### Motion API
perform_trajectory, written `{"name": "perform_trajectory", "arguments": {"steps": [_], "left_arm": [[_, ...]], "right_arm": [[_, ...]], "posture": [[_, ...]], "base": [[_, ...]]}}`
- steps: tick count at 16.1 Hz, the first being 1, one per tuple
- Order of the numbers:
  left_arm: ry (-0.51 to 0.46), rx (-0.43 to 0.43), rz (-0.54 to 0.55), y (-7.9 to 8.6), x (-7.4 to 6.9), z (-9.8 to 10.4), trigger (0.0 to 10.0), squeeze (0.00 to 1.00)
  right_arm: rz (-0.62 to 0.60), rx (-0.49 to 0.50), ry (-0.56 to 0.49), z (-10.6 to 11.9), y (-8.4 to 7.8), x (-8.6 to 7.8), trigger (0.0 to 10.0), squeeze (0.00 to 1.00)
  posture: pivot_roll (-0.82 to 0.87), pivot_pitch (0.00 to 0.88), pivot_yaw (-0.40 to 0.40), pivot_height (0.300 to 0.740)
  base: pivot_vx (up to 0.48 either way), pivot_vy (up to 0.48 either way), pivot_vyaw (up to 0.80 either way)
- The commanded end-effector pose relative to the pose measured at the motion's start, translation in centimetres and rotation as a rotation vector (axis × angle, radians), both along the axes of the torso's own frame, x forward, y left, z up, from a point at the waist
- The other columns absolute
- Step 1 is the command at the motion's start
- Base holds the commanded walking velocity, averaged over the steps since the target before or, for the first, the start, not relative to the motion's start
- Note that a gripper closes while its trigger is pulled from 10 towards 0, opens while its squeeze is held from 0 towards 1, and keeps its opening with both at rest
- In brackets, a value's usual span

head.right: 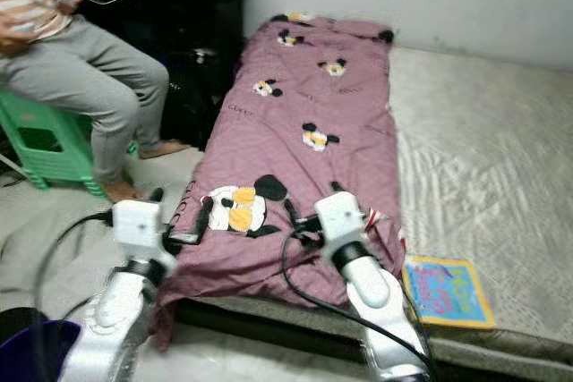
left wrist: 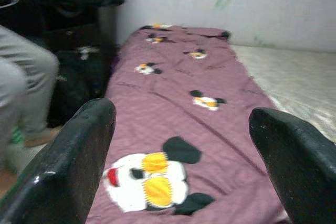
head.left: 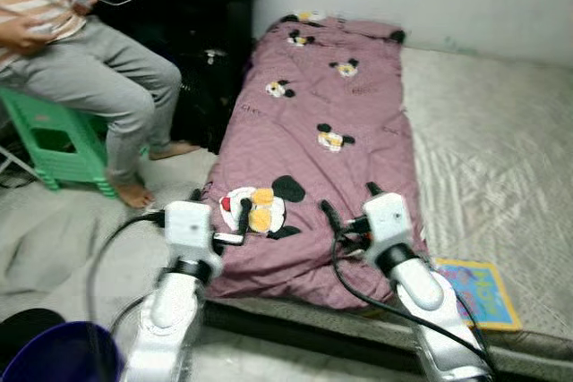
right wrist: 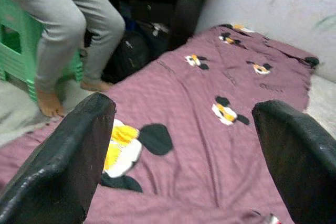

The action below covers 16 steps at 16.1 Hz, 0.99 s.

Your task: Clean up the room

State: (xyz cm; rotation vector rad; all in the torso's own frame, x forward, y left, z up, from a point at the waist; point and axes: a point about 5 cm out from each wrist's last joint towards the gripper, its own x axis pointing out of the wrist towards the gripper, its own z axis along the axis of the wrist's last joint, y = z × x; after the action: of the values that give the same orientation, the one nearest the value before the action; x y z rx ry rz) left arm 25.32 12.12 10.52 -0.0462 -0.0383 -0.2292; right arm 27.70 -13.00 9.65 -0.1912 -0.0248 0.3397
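Blanket: a mauve blanket [head.left: 324,123] with cartoon mouse prints lies lengthwise along the left side of the mattress [head.left: 488,158], reaching from the wall down to the near edge, where it hangs a little over the side.
Mattress: pale and quilted, bare to the right of the blanket, lying low by the floor.
Book: a colourful picture book [head.left: 477,291] lies flat on the mattress near its front edge, just right of the blanket's corner.
Left gripper: the left gripper [head.left: 219,212] hovers over the blanket's near left corner, beside the large mouse print [left wrist: 152,179]; its two black fingers [left wrist: 68,156] stand wide apart with nothing between them.
Right gripper: the right gripper [head.left: 349,206] is above the blanket's near right part, fingers [right wrist: 65,156] spread apart and holding nothing.
Person: a person in grey trousers [head.left: 107,87] and a striped top sits on a green plastic stool [head.left: 58,140] to the left of the bed, bare feet on the floor.
Bucket: the rim of a dark blue bucket [head.left: 63,355] shows at the lower left, by the left arm.
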Motion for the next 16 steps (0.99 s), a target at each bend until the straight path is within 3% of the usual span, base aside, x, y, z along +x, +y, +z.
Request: {"name": "perform_trajectory", "arguments": {"steps": [1,3,7,16], "left_arm": [[-0.014,0.009,-0.009,0.3,0.07,0.25,10.0,0.0],[-0.023,0.002,-0.03,0.32,-0.19,0.36,10.0,0.0],[-0.028,-0.007,-0.052,0.07,-0.39,0.44,10.0,0.0],[-0.031,-0.006,-0.068,-0.08,-0.27,0.48,10.0,0.0]], "right_arm": [[0.004,0.009,-0.028,0.61,0.28,0.18,10.0,0.0],[0.009,0.015,-0.022,0.58,0.38,0.26,10.0,0.0],[0.011,0.018,-0.024,0.62,0.41,0.23,10.0,0.0],[0.008,0.011,-0.028,0.6,0.37,0.34,10.0,0.0]], "posture": [[-0.02,0.057,-0.014,0.74],[-0.02,0.057,-0.014,0.74],[-0.01,0.06,-0.019,0.74],[-0.01,0.057,-0.016,0.74]], "base": [[0.0,0.0,0.0],[0.0,0.0,0.0],[0.066,0.0,-0.74],[0.272,0.0,0.0]]}}
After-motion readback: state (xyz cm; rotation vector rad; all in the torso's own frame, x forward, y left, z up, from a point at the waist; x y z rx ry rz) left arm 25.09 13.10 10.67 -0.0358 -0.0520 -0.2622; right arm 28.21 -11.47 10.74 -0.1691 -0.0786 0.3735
